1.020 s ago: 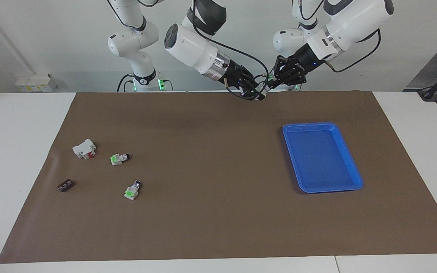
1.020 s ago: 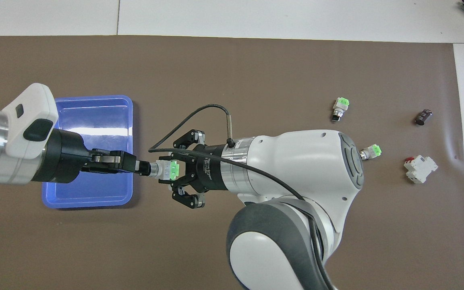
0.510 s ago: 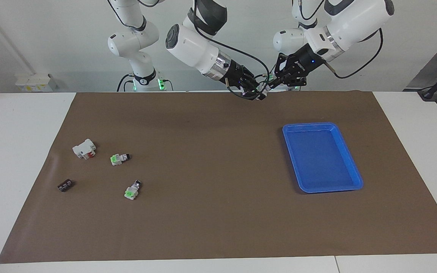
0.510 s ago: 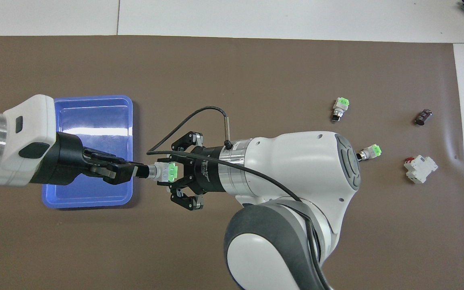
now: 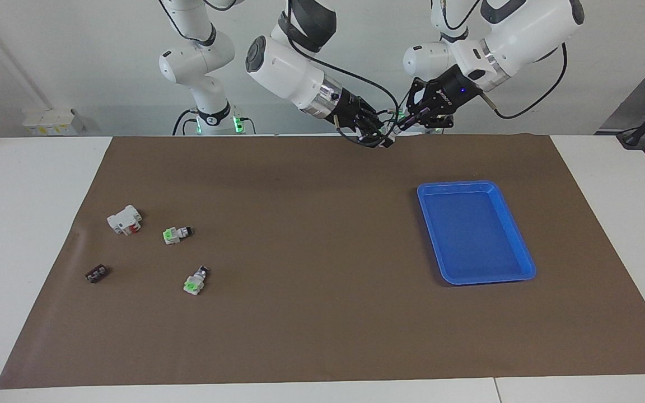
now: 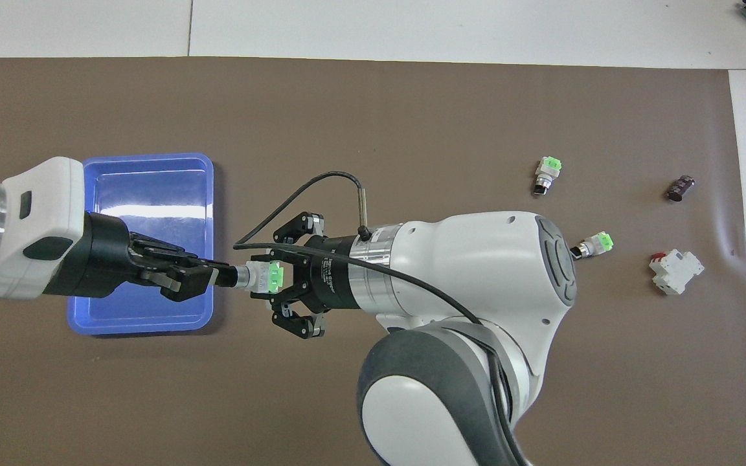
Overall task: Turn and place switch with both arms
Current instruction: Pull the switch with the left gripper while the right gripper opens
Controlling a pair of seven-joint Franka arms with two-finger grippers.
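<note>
My right gripper (image 5: 381, 137) (image 6: 277, 278) is shut on the white body of a switch (image 5: 392, 132) (image 6: 263, 277) with a green face, held in the air over the brown mat beside the blue tray (image 5: 475, 230). My left gripper (image 5: 407, 120) (image 6: 219, 277) meets it end on and is shut on the switch's black knob. Two more switches like it lie on the mat toward the right arm's end, one (image 5: 177, 233) (image 6: 596, 244) nearer to the robots than the other (image 5: 195, 281) (image 6: 546, 173).
A larger white block with a red part (image 5: 125, 219) (image 6: 676, 270) and a small flat black piece (image 5: 96, 274) (image 6: 680, 188) lie near the loose switches. The blue tray (image 6: 146, 168) holds nothing. The brown mat (image 5: 311, 313) covers most of the table.
My left gripper has rolled about its own axis while shut on the knob. Both hands have drifted slightly with the switch; the things on the mat have not moved.
</note>
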